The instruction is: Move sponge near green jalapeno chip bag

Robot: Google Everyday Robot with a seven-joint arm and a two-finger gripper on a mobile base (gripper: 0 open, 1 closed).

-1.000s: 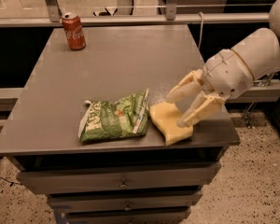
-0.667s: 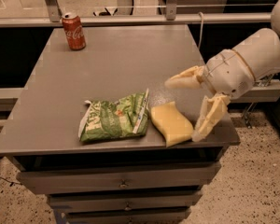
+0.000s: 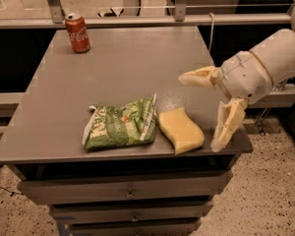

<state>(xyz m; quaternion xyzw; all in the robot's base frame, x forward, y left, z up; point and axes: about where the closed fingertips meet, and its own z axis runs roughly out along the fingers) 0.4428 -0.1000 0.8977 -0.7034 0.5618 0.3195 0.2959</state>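
The pale yellow sponge (image 3: 181, 130) lies flat on the grey table (image 3: 118, 68) near its front right edge. It sits right beside the right end of the green jalapeno chip bag (image 3: 121, 124), which lies crumpled and flat with white lettering. My gripper (image 3: 206, 113) is to the right of the sponge, above the table's right edge. It is open wide and empty: one pale yellow finger (image 3: 196, 77) points left, the other finger (image 3: 227, 125) hangs down. Neither touches the sponge.
A red soda can (image 3: 77, 32) stands upright at the table's far left corner. A rail runs behind the table. Drawers sit under the tabletop (image 3: 128, 193). My white arm (image 3: 265, 65) comes in from the right.
My gripper let go of the sponge, opened wide and drew back to the right. The sponge stays flat on the table beside the bag.
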